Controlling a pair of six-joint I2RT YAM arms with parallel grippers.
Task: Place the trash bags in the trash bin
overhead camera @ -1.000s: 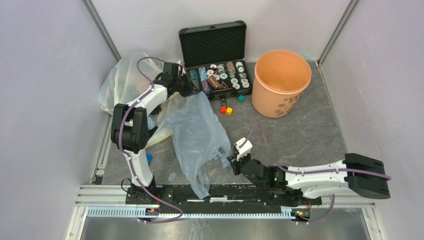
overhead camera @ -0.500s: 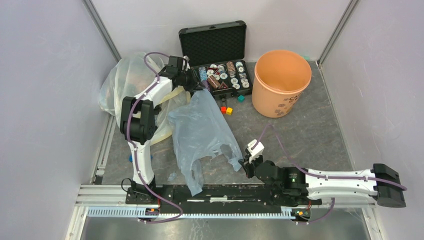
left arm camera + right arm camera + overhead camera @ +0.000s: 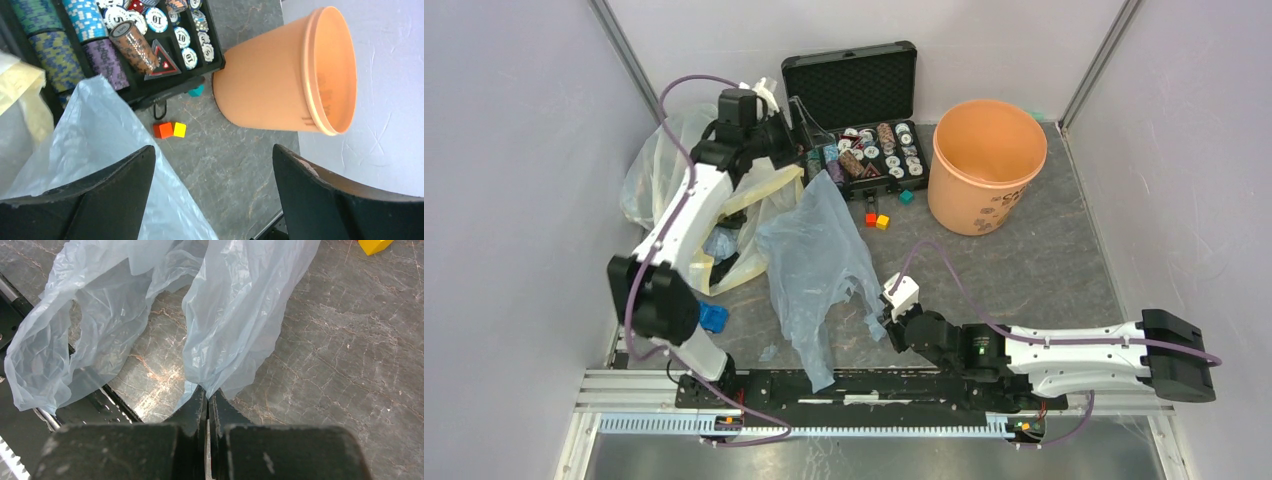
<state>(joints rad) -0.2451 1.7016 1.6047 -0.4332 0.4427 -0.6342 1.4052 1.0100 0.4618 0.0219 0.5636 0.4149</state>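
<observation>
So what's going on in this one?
The right gripper is shut on the near edge of the pale blue trash bag, which lies spread on the table. The left gripper is open and empty, up by the poker chip case. The orange trash bin stands upright at the far right, with no bag in it yet.

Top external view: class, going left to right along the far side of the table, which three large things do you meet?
yellowish translucent bag, black chip case, orange bucket
</observation>
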